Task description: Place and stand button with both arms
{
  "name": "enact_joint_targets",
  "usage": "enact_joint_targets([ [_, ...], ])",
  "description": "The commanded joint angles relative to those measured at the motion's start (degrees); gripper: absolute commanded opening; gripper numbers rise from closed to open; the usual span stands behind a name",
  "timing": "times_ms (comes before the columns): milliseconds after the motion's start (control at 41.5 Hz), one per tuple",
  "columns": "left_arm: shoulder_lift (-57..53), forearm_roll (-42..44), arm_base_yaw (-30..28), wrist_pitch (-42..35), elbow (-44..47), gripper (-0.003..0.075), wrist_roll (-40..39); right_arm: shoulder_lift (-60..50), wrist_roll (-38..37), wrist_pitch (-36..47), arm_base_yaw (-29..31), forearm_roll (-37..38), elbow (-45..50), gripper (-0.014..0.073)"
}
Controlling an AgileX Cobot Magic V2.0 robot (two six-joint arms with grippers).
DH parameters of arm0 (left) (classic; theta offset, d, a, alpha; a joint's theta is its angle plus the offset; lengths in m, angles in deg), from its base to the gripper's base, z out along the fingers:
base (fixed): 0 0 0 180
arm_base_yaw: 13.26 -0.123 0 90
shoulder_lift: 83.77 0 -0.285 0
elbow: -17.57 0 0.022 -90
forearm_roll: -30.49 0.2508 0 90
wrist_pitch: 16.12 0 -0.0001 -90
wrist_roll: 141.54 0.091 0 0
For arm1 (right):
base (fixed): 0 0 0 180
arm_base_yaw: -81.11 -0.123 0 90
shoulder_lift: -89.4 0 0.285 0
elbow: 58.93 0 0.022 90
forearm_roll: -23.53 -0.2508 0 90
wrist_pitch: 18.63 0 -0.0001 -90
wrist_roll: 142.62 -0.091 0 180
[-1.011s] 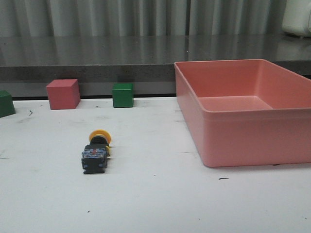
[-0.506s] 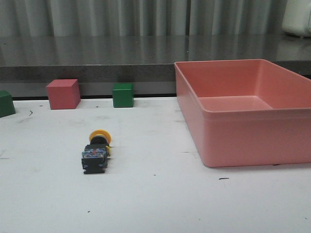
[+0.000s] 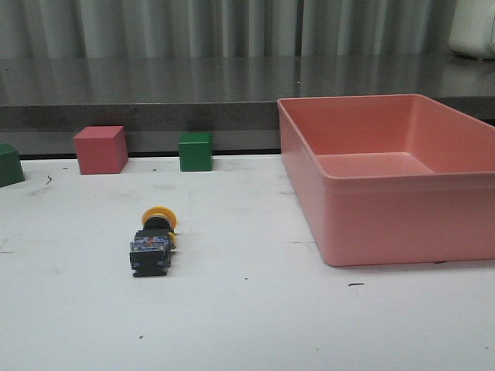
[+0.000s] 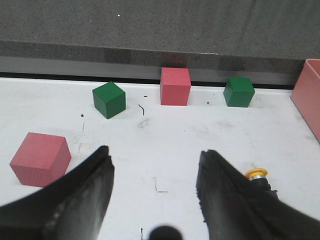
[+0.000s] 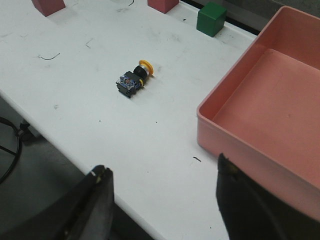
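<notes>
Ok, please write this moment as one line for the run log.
button: lying on side, table, untouched | left gripper: open, empty | right gripper: open, empty | bin: empty

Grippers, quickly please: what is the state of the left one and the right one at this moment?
Left gripper: open, holding nothing; the button lies on the table.
Right gripper: open, holding nothing, above the table edge.

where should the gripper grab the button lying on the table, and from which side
Probably the blocky black-blue base, from above. The button lies on its side on the white table, yellow cap pointing away from the robot and base toward it. The base has flat opposite faces for the fingers to close across; the round cap would likely slip. Nothing crowds it, and the left gripper, open, looks closest.
</notes>
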Motion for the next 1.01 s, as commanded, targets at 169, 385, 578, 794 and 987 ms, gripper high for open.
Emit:
enact_joint_targets([
  [169, 0.6, -0.2, 0.0, -5.7, -1.8, 0.0366, -0.2, 0.0, 0.7, 3.3, 0.4, -0.1, -1.3, 0.0468],
  [385, 0.6, -0.9, 0.0, -6.2, -1.8, 0.0368, -0.2, 0.0, 0.7, 3.3, 0.4, -0.1, -1.3, 0.0468],
  [578, 0.6, -3.3, 1.2, -5.7, -2.5, 0.0440, -0.2, 0.0, 0.4, 3.2, 0.4, -0.1, -1.3, 0.0468],
  [794, 3.8, -3.2, 5.9, -1.3, -7.1, 0.0570, -0.2, 0.0, 0.4, 3.2, 0.4, -0.1, -1.3, 0.0468],
  [987, 11.9, -3.2, 10.8, 1.0, -13.0, 0.0569, -0.2, 0.0, 0.4, 3.2, 0.4, -0.1, -1.3, 0.0468],
])
